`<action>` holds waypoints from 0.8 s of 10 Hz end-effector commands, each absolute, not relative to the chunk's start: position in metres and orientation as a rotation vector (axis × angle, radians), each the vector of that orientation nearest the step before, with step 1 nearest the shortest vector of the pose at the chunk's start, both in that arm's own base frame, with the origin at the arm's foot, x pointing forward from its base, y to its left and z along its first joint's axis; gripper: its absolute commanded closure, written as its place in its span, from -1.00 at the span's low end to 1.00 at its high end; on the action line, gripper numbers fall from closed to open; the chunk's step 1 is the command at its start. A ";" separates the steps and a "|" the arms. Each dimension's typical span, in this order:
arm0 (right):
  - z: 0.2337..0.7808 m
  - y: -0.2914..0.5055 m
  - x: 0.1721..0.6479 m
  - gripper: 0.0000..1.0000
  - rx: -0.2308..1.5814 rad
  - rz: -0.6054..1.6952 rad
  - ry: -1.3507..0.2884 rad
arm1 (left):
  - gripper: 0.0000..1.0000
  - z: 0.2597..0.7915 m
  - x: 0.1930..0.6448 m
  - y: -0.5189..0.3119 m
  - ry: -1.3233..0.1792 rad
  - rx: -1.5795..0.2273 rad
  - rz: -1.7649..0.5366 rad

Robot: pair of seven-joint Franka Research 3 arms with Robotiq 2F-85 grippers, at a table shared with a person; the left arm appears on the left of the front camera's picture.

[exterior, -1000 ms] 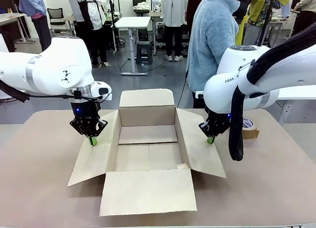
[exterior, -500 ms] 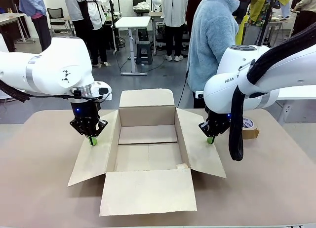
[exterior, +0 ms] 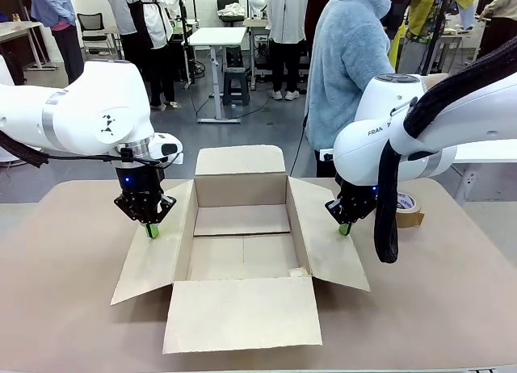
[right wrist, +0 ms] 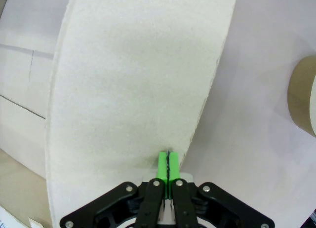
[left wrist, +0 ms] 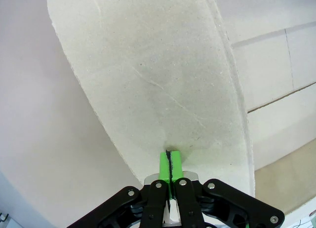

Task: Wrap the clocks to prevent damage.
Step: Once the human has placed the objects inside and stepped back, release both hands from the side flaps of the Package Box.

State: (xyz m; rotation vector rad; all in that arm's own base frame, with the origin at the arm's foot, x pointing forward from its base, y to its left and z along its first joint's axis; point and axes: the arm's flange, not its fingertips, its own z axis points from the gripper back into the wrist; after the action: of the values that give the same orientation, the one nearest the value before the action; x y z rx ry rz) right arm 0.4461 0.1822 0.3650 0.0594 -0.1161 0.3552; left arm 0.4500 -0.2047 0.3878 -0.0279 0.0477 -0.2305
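Front view: left gripper [exterior: 150, 230], right gripper [exterior: 345, 228], jaws together, on box flaps [exterior: 157, 264].

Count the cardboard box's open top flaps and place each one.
4. The far flap leans outward at the back; left flap slopes beneath the left gripper; right flap beneath the right gripper; near flap lies toward the camera. None looks hidden.
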 end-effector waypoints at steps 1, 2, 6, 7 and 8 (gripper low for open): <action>0.364 0.182 0.446 0.98 0.066 0.341 -0.114 | 0.99 0.390 0.449 -0.204 0.046 -0.027 -0.225; 0.364 0.182 0.446 0.98 0.066 0.341 -0.114 | 0.99 0.390 0.449 -0.204 0.046 -0.027 -0.225; 0.364 0.182 0.446 0.98 0.066 0.341 -0.114 | 0.99 0.390 0.449 -0.204 0.046 -0.027 -0.225; 0.364 0.182 0.446 0.98 0.066 0.341 -0.114 | 0.99 0.390 0.449 -0.204 0.046 -0.027 -0.225; 0.364 0.182 0.446 0.98 0.066 0.341 -0.114 | 0.99 0.390 0.449 -0.204 0.046 -0.027 -0.225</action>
State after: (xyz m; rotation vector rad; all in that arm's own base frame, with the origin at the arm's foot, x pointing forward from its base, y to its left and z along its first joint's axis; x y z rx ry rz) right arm 0.4461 0.1822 0.3650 0.0594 -0.1161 0.3552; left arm 0.4500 -0.2047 0.3878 -0.0279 0.0477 -0.2305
